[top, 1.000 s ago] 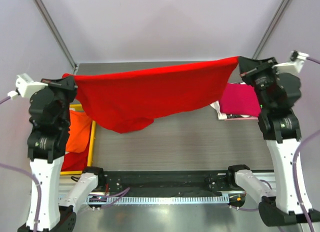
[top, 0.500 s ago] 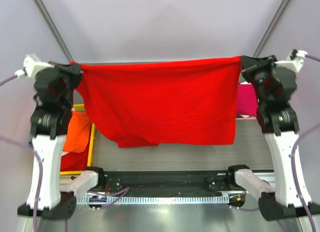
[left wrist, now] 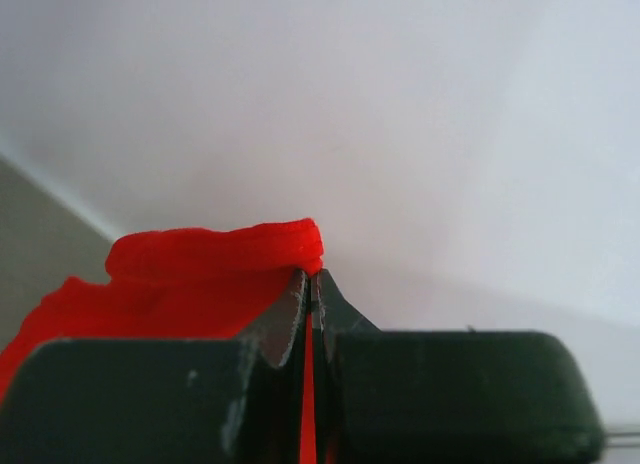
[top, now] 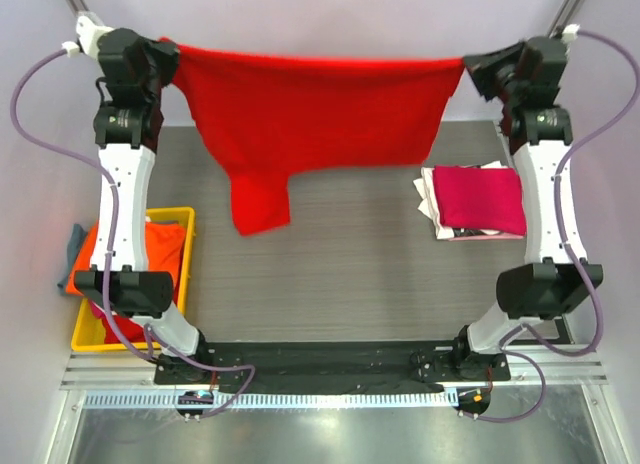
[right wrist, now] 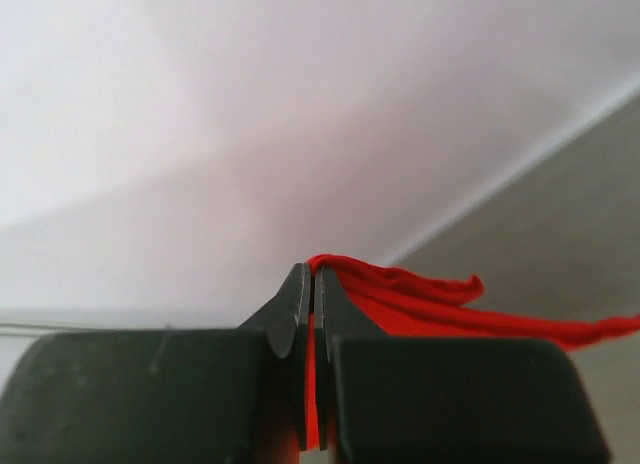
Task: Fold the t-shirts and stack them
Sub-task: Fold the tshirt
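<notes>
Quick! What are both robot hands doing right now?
Left gripper: closed, holding one top corner of the red t-shirt.
Right gripper: closed, holding its other top corner.

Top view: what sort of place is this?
Likely a robot lab cell for laundry folding: two arms bolted to a table hold up a red t-shirt, beside folded shirts and a yellow crate.

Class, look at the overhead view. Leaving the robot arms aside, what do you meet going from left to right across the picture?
yellow crate → red t-shirt, hanging spread above the table → folded pink shirt
</notes>
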Controlling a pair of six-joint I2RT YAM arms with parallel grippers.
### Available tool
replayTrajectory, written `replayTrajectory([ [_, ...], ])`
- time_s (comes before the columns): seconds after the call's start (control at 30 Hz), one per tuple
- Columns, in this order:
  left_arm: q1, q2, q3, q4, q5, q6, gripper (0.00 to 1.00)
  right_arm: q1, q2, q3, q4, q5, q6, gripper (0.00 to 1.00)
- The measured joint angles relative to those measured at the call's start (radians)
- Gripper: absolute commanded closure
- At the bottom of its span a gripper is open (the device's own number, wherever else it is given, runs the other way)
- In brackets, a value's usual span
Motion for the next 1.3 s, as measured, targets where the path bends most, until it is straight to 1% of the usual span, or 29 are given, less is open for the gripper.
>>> replayTrajectory([
  [0.07,0.045,0.026,0.040,0.067,0.058,-0.037,1.00,-0.045,0.079,0.135,0.023,-0.082,0.040,0.99],
  [0.13,0.093,0.071,0.094,0.138,0.124,-0.079,1.00,-0.071,0.145,0.230,0.054,-0.158,0.069,0.99],
  [0.23,0.151,0.129,0.097,0.287,0.233,-0.121,1.00,-0.079,0.214,0.269,0.096,-0.252,0.100,0.99],
  [0.3,0.170,0.136,0.002,0.401,0.282,-0.130,1.00,-0.078,0.244,0.237,0.124,-0.299,0.109,0.99],
  [0.37,0.178,0.135,-0.134,0.491,0.318,-0.132,1.00,-0.079,0.260,0.135,0.163,-0.332,0.113,0.99],
  [0.43,0.179,0.122,-0.309,0.583,0.342,-0.132,1.00,-0.081,0.257,-0.010,0.214,-0.348,0.115,0.99],
  [0.5,0.179,0.108,-0.508,0.664,0.356,-0.130,1.00,-0.084,0.258,-0.176,0.263,-0.355,0.114,0.99],
  [0.57,0.180,0.093,-0.718,0.720,0.357,-0.130,1.00,-0.089,0.261,-0.336,0.278,-0.358,0.113,0.99],
  [0.67,0.181,0.066,-0.964,0.763,0.349,-0.137,1.00,-0.096,0.266,-0.505,0.304,-0.360,0.102,0.99],
  [0.8,0.182,-0.008,-1.221,0.850,0.349,-0.173,1.00,-0.099,0.265,-0.651,0.354,-0.357,0.080,0.99],
  [0.9,0.182,-0.040,-1.347,0.930,0.353,-0.209,1.00,-0.100,0.264,-0.762,0.405,-0.354,0.064,0.99],
  [1.07,0.186,-0.041,-1.418,0.988,0.399,-0.217,1.00,-0.101,0.249,-0.905,0.437,-0.342,0.026,0.99],
  [1.17,0.188,-0.065,-1.440,0.998,0.442,-0.207,1.00,-0.101,0.182,-0.981,0.437,-0.319,-0.007,0.99],
  [1.3,0.185,-0.178,-1.501,0.973,0.451,-0.182,1.00,-0.103,0.074,-1.055,0.429,-0.295,-0.032,0.99],
])
